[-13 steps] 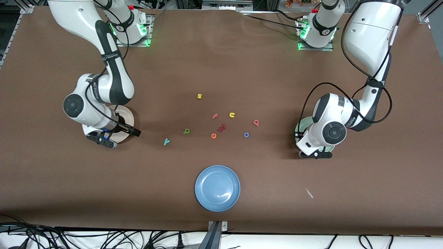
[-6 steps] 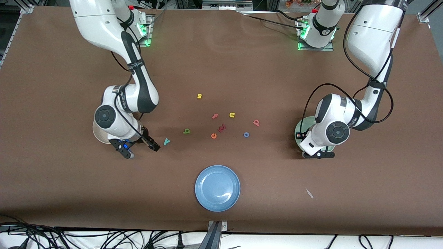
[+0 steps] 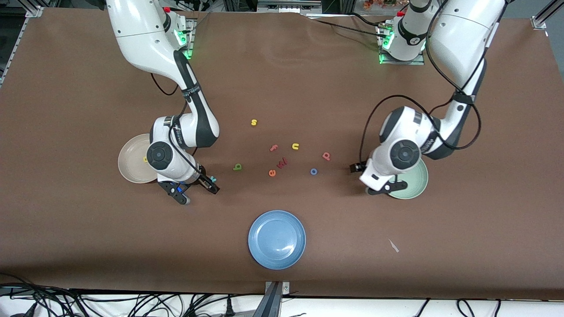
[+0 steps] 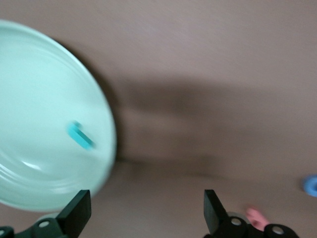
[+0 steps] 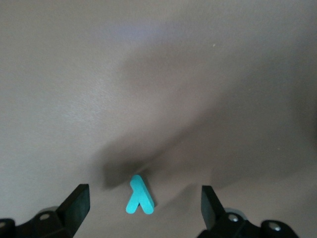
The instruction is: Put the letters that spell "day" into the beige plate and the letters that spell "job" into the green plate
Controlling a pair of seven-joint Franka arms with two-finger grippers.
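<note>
Over the bench, both sets of fingers are spread wide with nothing pinched.

The right gripper (image 5: 143,206) is hung just above the teal "y" (image 5: 139,196), beside the beige plate (image 3: 132,165), where a yellow letter (image 3: 145,159) is already parked. The left gripper (image 4: 147,214) is seen at the green plate's (image 4: 39,148) rim, a teal piece (image 4: 80,136) lying inside. The olive "b" (image 3: 237,167), blue "o" (image 3: 313,171) and pink "b" (image 3: 326,156) are left mid-bench between the plates.

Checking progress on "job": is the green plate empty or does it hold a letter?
Not empty: the left wrist view shows one teal letter lying in the green plate.
</note>
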